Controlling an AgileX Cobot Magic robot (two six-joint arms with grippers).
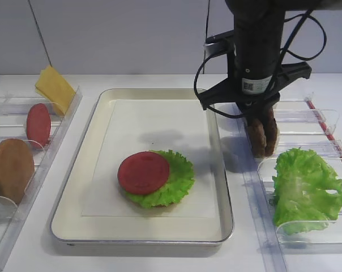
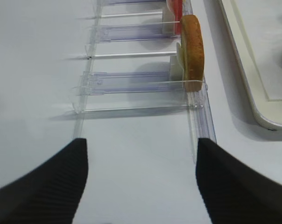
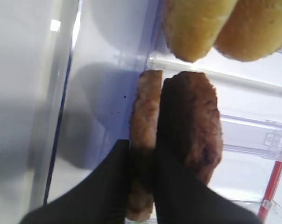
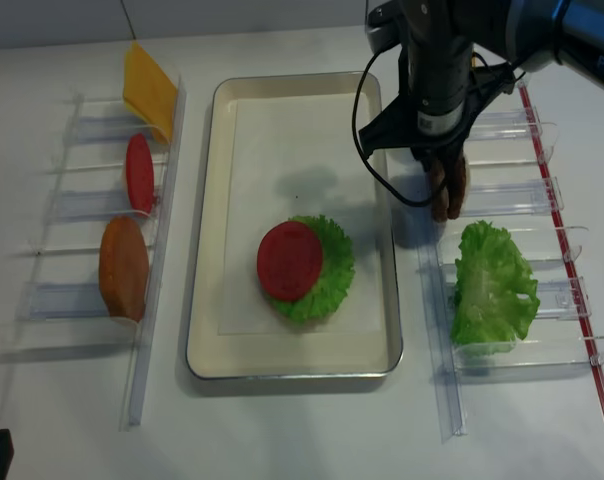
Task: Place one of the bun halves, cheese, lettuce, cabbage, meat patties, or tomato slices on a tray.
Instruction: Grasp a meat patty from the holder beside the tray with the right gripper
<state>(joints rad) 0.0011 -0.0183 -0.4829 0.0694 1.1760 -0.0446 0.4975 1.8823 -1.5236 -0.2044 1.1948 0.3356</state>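
Note:
Two dark meat patties stand on edge in the right rack. My right gripper reaches down onto them, shut on the left patty, with one finger between it and the right patty. Two golden bun halves stand just beyond. On the cream tray a tomato slice lies on lettuce. My left gripper hangs open over bare table, holding nothing. Cabbage is out of view.
The left rack holds cheese, a tomato slice and a brown bun half. A loose lettuce leaf fills the near right rack slots. The tray's right rim runs close beside the right rack.

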